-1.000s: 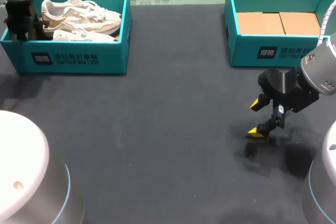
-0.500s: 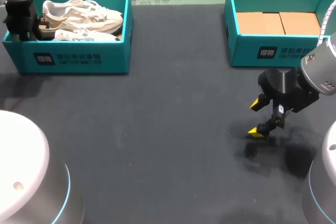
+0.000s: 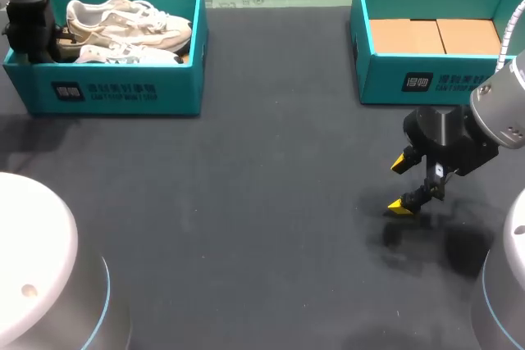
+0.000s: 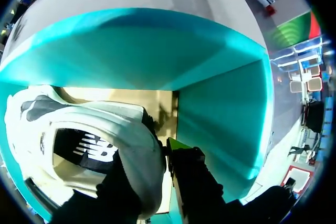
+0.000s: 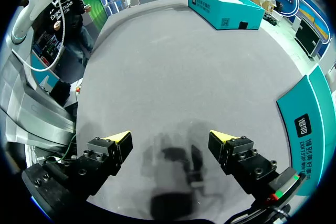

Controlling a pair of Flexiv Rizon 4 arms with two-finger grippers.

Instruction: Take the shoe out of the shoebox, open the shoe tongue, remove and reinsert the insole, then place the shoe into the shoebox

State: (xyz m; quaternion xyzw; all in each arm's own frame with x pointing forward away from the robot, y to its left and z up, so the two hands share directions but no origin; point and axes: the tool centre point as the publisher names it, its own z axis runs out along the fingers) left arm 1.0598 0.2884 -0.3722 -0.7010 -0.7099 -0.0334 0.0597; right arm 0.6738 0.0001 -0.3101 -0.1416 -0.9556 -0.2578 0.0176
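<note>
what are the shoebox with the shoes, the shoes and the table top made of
The shoebox is likely cardboard with a matte teal print: thin walls and a brown floor. The shoes seem fabric and synthetic leather, off-white, with stitched panels. The table looks covered in dark matte cloth or felt: no shine.

Shoebox [image 3: 123, 92] is done in teal with black print. Shoe [image 3: 131, 20] is coloured off-white, with tan panels mixed in. Table [image 3: 262, 219] is covered in plain dark grey. Right gripper [image 3: 402, 184] is finished black and tipped bright yellow.
</note>
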